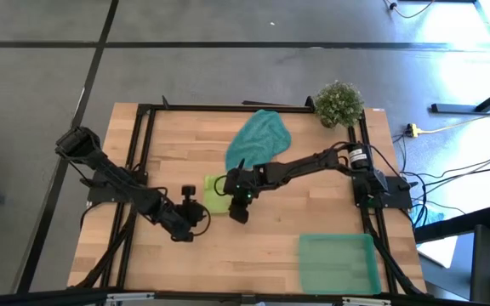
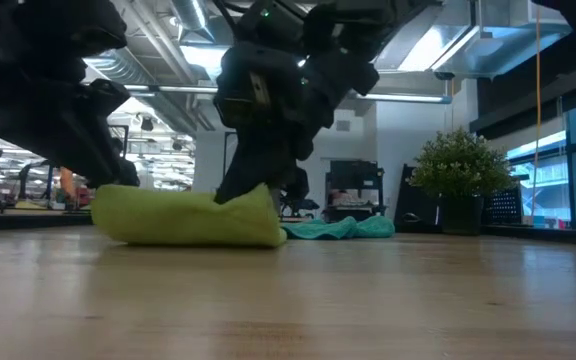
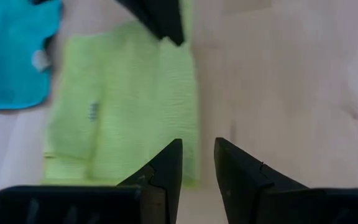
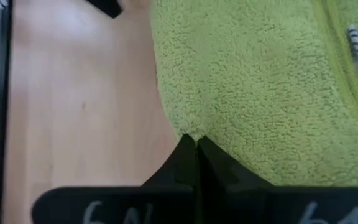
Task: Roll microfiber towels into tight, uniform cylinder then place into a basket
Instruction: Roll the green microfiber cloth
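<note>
A: Right wrist view: the right gripper has its fingers pinched together on the edge of the lime towel.

B: And the arm?

A: It reaches from the table's right side toward the middle, wrist angled down.

B: The left gripper?

A: Fingers parted, holding nothing, just beside the lime towel. The teal towel lies behind; the basket sits at the front right.

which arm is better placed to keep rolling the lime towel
Right, probably. The right gripper is already shut on an edge of the lime green towel, while the left gripper sits beside the towel, slightly open and holding nothing.
</note>
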Controlling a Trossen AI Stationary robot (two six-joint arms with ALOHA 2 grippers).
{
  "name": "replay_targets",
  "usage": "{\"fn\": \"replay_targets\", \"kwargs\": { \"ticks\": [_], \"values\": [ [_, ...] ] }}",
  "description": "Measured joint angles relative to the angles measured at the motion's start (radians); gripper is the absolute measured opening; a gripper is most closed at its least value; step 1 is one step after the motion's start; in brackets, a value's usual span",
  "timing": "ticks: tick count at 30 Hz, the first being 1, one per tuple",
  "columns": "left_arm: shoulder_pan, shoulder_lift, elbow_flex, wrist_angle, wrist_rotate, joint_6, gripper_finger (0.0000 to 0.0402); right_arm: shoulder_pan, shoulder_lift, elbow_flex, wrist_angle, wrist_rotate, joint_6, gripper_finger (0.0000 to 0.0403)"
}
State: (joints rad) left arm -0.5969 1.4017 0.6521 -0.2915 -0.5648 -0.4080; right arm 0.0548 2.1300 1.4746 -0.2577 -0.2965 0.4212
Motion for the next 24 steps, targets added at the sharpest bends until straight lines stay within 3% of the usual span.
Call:
{"fn": "replay_targets", "kwargs": {
  "ticks": [15, 24],
  "values": [
    [0.055, 0.0, 0.0, -0.015, -0.027, 0.055, 0.0089, -0.119, -0.001, 0.0, -0.011, -0.232, 0.146, 0.0002],
    [0.055, 0.0, 0.0, -0.014, -0.026, 0.079, 0.0089, -0.211, -0.002, -0.015, -0.028, -0.256, 0.283, 0.0002]
  ]
}}
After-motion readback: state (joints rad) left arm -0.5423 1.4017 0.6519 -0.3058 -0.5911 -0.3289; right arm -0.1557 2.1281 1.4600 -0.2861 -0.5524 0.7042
